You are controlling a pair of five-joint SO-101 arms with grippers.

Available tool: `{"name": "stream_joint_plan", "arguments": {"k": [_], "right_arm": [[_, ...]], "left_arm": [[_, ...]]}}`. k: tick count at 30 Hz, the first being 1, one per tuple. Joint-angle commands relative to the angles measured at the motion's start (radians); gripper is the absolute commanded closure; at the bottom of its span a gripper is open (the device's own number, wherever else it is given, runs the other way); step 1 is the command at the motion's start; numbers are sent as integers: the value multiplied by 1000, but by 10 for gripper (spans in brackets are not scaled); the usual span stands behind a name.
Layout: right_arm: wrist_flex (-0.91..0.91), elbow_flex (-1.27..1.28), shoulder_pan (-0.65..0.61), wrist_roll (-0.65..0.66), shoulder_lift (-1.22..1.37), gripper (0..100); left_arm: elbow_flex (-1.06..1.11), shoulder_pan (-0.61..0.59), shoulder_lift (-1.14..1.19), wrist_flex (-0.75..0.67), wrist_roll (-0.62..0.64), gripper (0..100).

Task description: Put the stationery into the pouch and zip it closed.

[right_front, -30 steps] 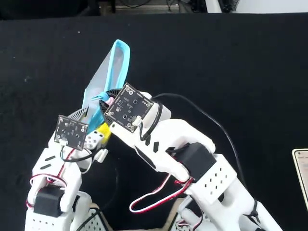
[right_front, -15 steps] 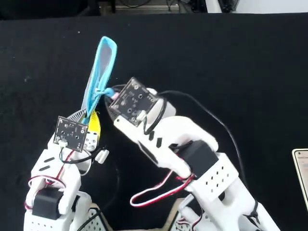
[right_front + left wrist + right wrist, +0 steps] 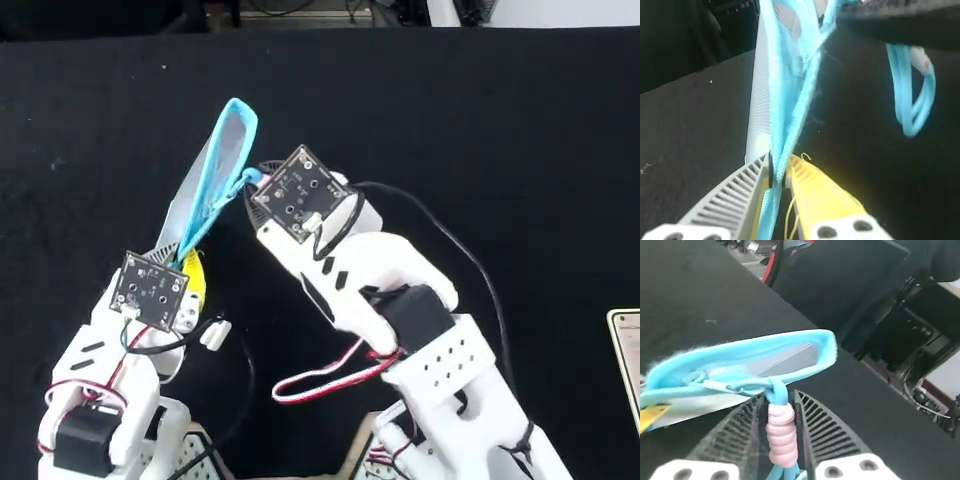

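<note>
We see the pouch [image 3: 207, 175] lifted clear of the black table [image 3: 480, 130], strung edge-up between the two arms. The left gripper [image 3: 778, 170] is clamped on the pouch's near end, with its grey and yellow fingers pinching the blue fabric edge. We take this as an anchor, so the pouch cannot slide or fold when the zip is pulled. The right gripper [image 3: 778, 396] is closed on the pink bead [image 3: 781, 432] of the zip pull, right where the blue cord [image 3: 742, 385] knots onto the pouch's top edge. Gripping the bead gives its fingers something firm to hold, where the slider itself is small and flat. Held taut this way, the zip line runs fairly straight, which should let the slider travel without bunching the cloth. We cannot tell whether any stationery is inside or how far the zip is closed. We judge this to be the closing step.
</note>
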Motion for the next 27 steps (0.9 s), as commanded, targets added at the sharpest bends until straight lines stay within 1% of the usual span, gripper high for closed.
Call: {"name": "stream_joint_plan", "arguments": {"k": [1,8,11,13,16,20,27], "right_arm": [[-126,30,66,-2,-30,988],[-199,71,66,-2,-30,988],[-233,65,94,-6,-28,988],[-272,65,121,-44,-24,988],[-295,25,163,-80,33,988],[-293,-56,209,-80,154,988],[-295,-102,235,-80,236,988]], "left_arm": [[-53,-13,-2,14,-9,971],[-30,-8,-2,6,-9,971],[-30,-8,-2,6,-9,971],[-30,-8,-2,6,-9,971],[-30,-8,-2,6,-9,971],[-28,-8,-2,6,-9,971],[-28,-8,-2,8,-9,971]]}}
